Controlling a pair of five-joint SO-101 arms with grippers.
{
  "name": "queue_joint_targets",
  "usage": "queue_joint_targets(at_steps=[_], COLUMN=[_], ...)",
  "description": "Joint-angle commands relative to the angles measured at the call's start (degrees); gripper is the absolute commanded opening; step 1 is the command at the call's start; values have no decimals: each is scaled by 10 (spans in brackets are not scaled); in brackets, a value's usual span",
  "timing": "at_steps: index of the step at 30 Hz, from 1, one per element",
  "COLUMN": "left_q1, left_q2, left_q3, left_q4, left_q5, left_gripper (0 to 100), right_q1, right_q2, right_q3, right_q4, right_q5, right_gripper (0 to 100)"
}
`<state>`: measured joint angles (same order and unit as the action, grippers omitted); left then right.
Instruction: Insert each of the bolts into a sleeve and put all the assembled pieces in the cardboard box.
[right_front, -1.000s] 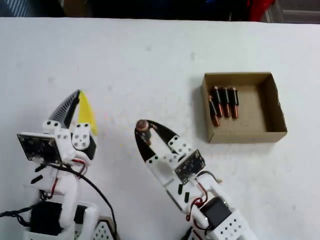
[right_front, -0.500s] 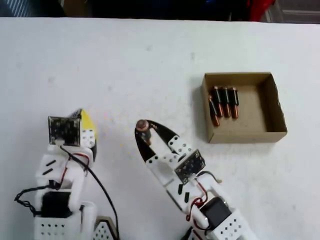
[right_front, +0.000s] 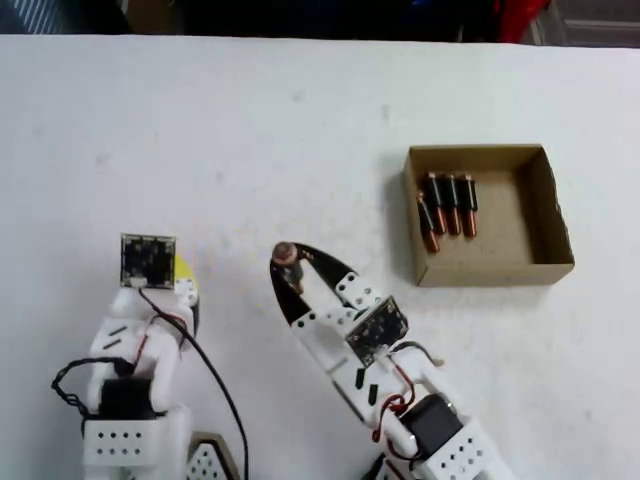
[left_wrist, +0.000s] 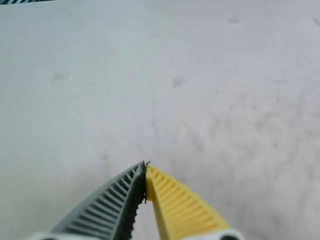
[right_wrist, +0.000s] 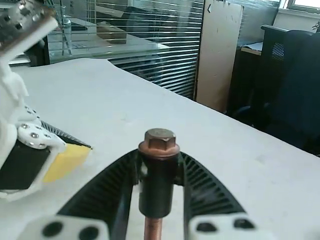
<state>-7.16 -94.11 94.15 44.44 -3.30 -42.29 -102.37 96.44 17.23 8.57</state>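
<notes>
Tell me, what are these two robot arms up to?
They are fitting bolts into sleeves and boxing them. The right gripper is shut on one assembled piece, a bolt in its dark sleeve, held upright above the white table and some way from the cardboard box. Four finished pieces lie side by side in that box. The left gripper is shut and holds nothing.

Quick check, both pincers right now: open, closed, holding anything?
Left pincer: closed, holding nothing.
Right pincer: closed on a bolt-and-sleeve piece.
</notes>
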Motion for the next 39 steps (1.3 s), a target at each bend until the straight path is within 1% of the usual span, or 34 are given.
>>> queue_joint_targets(at_steps=[1, 5, 10, 13, 17, 19, 27, 29, 31, 36, 39], left_q1=[-1, -1, -1, 0, 0, 0, 0, 0, 18, 58, 77], left_q2=[-7, -6, -6, -6, -6, -6, -6, -6, -6, -6, -6], left_q3=[12, 32, 18, 18, 19, 20, 23, 19, 13, 13, 13], left_q4=[2, 8, 90, 126, 178, 194, 203, 228, 256, 253, 253], left_q5=[-4, -4, -5, -6, -44, -47, -46, -46, -45, -45, -45], left_gripper=[23, 23, 23, 23, 23, 23, 23, 23, 23, 23, 23], right_q1=[3, 3, 3, 2, 2, 2, 3, 3, 4, 5, 28], right_q2=[-7, -7, -7, -7, -7, -7, -7, -7, -7, -8, -7], right_q3=[4, 4, 4, 4, 4, 4, 3, 1, 1, -3, -33], right_q4=[-1, -1, -1, -1, -1, 0, 29, 34, 35, 36, 83], right_q5=[-2, -2, -2, -2, -2, -3, -2, -2, -1, -1, -1], right_gripper=[31, 31, 31, 31, 31, 31, 30, 30, 29, 16, 16])
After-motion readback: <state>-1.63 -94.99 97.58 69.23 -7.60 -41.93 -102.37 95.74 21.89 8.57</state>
